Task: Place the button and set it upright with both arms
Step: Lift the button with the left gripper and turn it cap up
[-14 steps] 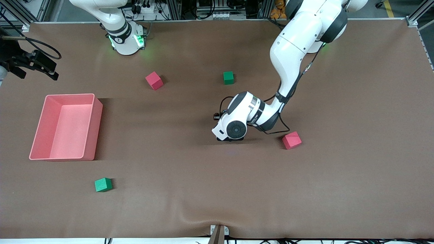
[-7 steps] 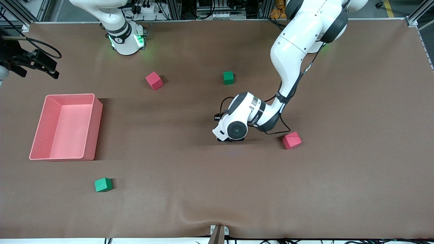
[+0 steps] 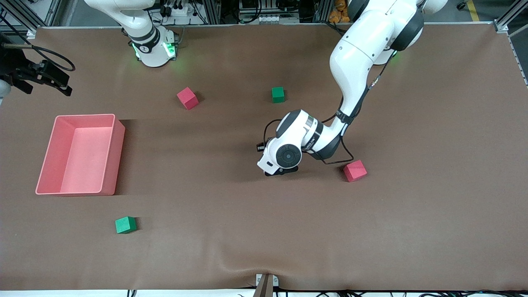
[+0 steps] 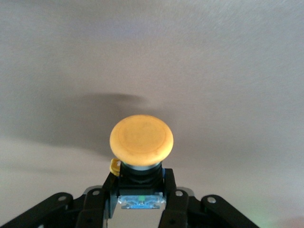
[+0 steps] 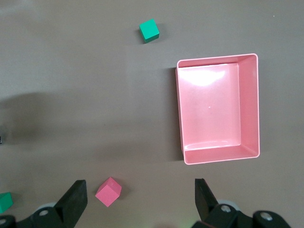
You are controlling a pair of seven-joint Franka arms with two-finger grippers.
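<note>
The button has a round orange cap on a black body with a bluish end. My left gripper is shut on that black body, one finger on each side. The cap sticks out past the fingertips, and the button's shadow lies on the brown mat. In the front view the left arm's white wrist hangs low over the middle of the table and hides the fingers and the button. My right gripper waits high over the right arm's end of the table, open, with nothing between its fingers.
A red cube lies close beside the left wrist, toward the left arm's end. A green cube and another red cube lie nearer the bases. A pink bin stands at the right arm's end, with a green cube nearer the camera.
The left gripper has shut on the button, and its wrist has tilted and shifted slightly. The right arm has barely moved.
</note>
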